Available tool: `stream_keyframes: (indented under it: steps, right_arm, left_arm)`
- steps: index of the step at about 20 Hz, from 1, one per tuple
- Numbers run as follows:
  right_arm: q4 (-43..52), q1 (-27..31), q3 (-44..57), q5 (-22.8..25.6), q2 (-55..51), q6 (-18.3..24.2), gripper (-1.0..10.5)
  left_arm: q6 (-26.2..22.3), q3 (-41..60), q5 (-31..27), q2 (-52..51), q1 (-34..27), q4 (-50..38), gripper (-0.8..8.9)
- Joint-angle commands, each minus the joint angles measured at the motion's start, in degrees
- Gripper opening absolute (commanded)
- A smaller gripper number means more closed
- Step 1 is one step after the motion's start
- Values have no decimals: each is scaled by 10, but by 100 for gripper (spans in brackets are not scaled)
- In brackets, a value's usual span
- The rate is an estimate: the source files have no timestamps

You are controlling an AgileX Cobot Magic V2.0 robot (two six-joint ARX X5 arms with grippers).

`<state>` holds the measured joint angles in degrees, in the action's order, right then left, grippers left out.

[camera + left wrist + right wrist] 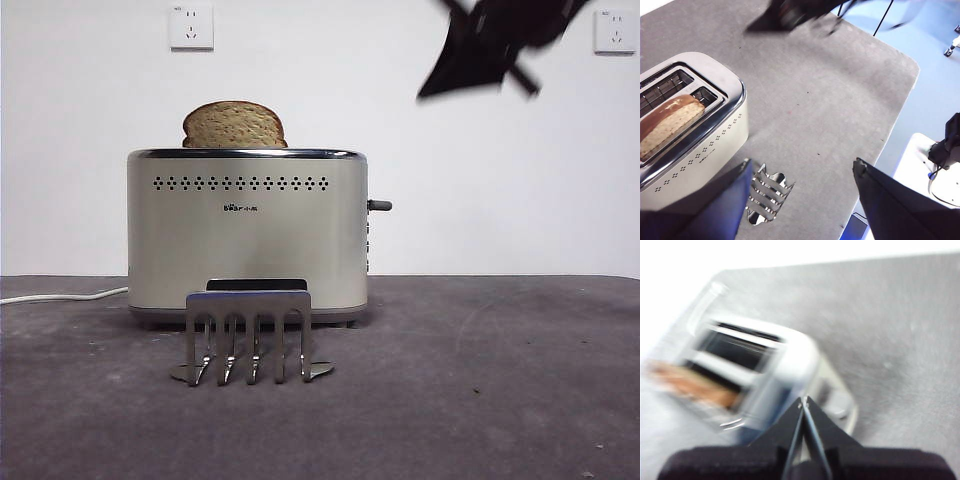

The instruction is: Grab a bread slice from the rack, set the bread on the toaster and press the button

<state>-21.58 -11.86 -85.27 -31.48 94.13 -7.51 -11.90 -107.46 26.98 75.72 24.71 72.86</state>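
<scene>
The slice of bread (235,125) stands in a slot of the cream toaster (245,240), its domed top above the chrome rim. It also shows in the left wrist view (667,125) and, blurred, in the right wrist view (690,382). The metal rack (248,335) stands in front of the toaster and holds nothing. My right gripper (804,400) is shut and empty, high above the table beside the toaster's (790,365) lever end; it is the blurred dark shape in the front view (490,50). My left gripper (802,172) is open and empty, above the rack (767,195).
The toaster's lever knob (380,205) sticks out of its right end. A white power cord (60,296) runs off to the left. Two wall sockets (191,27) sit on the white back wall. The table's edge (900,115) shows in the left wrist view.
</scene>
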Motion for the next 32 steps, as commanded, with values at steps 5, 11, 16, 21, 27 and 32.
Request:
stream_keyframes:
  steps: [5,11,16,21,27,32]
  right_arm:
    - [-266,-5,3,-34,-190,81,-12]
    - [-435,-10,3,-45,-279,153,-12]
    - [-491,-10,3,-46,-317,178,-11]
    - [-497,-10,3,-45,-331,179,-10]
    - [-497,-10,3,-44,-332,174,1]
    - [-497,-10,3,-44,-332,175,1]
  left_arm:
    - [1,2,1,-1,1,19,346]
    - [1,2,1,-1,1,30,345]
    - [1,2,1,-1,1,49,324]
    - [1,2,1,-1,1,53,-9]
    - [2,2,0,-1,1,53,-8]
    - [1,2,0,-1,1,52,-3]
